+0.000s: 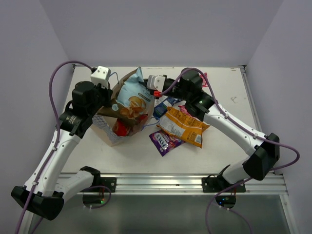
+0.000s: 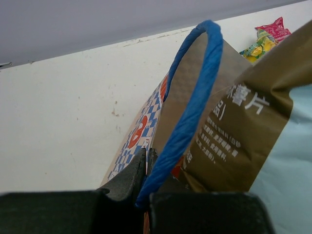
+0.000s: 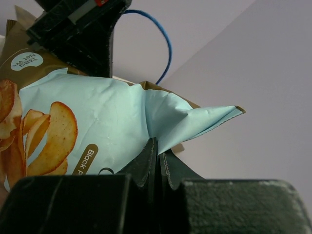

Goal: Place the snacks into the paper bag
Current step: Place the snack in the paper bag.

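Nearest the arm bases, on the white table (image 1: 136,156), lay a purple pack (image 1: 165,141) and, just beyond and touching it, an orange chip bag (image 1: 184,126), both not yet bagged. Farther in, stood the paper bag (image 1: 108,127), mouth open toward the right, with a red cookie bag (image 1: 123,127) already inside its lower part. Held open, judging by the left wrist view, by the left gripper (image 2: 146,168), jaws together on the blue cord handle (image 2: 195,97), probably so the mouth would not collapse. Reached up and inward from the left base, elbow bent, wrist over the bag's left wall. Pinched by the right gripper (image 3: 157,158), jaws closed on the upper edge of the light-blue bag (image 3: 122,122), which sat partly inside the mouth with its top sticking out, likely mid-insertion. Stretched from the right base diagonally across the loose snacks, wrist at the bag's right rim. Beyond, near the back edge, small pink and yellow-green packs (image 2: 265,39) seen waiting.
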### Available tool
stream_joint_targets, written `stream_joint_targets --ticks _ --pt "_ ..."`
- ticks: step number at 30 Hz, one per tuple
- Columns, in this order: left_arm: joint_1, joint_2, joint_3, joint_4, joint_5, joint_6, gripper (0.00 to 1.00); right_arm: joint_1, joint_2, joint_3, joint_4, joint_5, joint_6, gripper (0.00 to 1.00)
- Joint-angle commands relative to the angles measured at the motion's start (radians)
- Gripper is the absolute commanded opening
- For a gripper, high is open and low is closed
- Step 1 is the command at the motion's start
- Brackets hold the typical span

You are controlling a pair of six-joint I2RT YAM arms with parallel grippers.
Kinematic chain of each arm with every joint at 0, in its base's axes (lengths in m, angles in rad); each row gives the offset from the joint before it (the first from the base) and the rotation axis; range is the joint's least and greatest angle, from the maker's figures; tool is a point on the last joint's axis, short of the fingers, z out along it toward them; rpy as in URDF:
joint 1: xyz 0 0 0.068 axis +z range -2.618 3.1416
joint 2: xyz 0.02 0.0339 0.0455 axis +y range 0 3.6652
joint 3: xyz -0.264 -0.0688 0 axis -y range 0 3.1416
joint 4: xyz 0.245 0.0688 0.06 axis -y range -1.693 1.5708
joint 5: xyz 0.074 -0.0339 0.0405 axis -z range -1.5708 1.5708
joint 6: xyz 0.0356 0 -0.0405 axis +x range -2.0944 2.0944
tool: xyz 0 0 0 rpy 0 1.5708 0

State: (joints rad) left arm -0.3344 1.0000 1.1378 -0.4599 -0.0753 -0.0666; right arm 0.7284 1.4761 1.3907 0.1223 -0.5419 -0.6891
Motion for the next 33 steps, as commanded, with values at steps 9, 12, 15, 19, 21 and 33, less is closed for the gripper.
stream_joint_targets --ticks 9,12,15,19,21,33 --pt "-0.003 -0.014 0.066 0.014 0.04 -0.009 0.0 0.046 -0.066 -0.019 0.159 0.223 -0.197 0.0" --pt "-0.003 -0.008 0.076 0.01 0.042 -0.015 0.0 0.095 -0.069 -0.062 0.183 0.324 -0.298 0.0" --pt "-0.003 -0.003 0.08 0.006 0.043 -0.018 0.0 0.143 -0.056 -0.099 0.241 0.423 -0.386 0.0" --pt "-0.003 -0.008 0.08 -0.002 0.037 -0.018 0.0 0.155 -0.039 -0.133 0.349 0.479 -0.429 0.0" --pt "-0.003 -0.008 0.079 -0.003 0.032 -0.018 0.0 0.155 -0.049 -0.098 0.289 0.47 -0.435 0.0" --pt "-0.002 0.002 0.074 0.003 0.028 -0.016 0.0 0.155 -0.171 -0.048 0.172 0.309 -0.391 0.0"
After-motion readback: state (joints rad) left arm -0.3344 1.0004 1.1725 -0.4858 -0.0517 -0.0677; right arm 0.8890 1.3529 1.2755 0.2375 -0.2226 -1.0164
